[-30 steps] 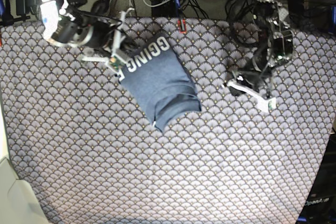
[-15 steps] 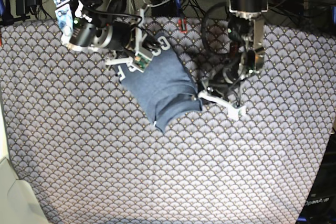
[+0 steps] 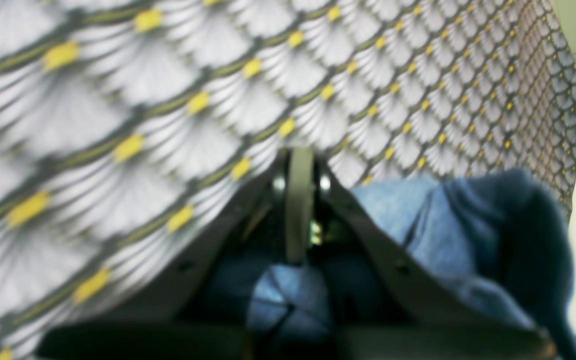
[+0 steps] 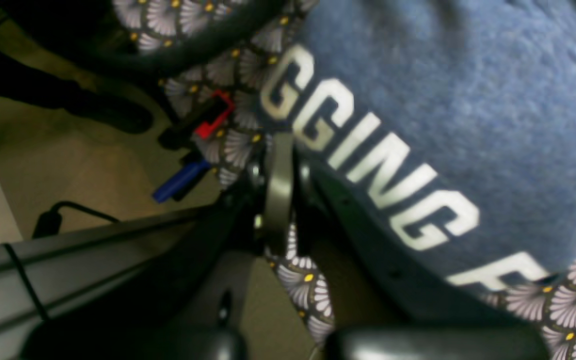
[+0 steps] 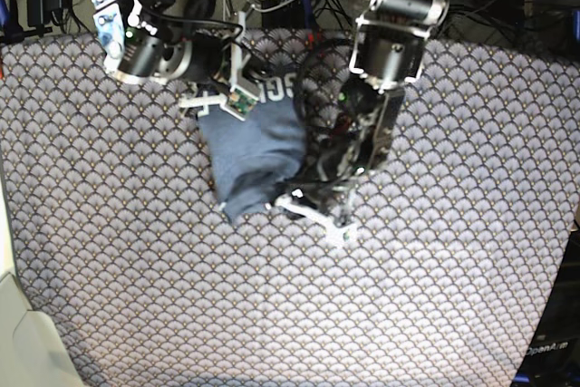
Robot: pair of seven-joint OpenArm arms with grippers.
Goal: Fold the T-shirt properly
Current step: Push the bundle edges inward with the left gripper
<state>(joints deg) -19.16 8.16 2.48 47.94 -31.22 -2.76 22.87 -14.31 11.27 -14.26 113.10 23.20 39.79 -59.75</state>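
shirt (image 5: 249, 151): folded blue bundle on the cloth (image 5: 136, 260), upper-centre of the base view, slightly skewed. White lettering (image 4: 368, 165) faces up at its far end.
right gripper (image 5: 217, 101): well above the lettered far edge of the shirt, jaws together. The wrist view shows the closed tip above the shirt's edge, beside the lettering. No fabric is pinched.
left gripper (image 5: 313, 210): low at the shirt's near corner, jaws together. In its wrist view, blue fabric bunches right against the fingers; it may be nipped or just pushed, can't tell.
stage: judged late; the shirt is already compact, so this looks like nudging or squaring up.
risk 1: closed fingers dragging sideways could ruck the top layer or open the fold, since the layers are loose.
risk 2: if fabric is caught in a jaw, lifting away would pull the bundle apart.
risk 3: the two arms are close over the shirt, so collision or cable (image 5: 313, 79) snag is possible.
risk 4: the cloth itself could wrinkle under a low tip.
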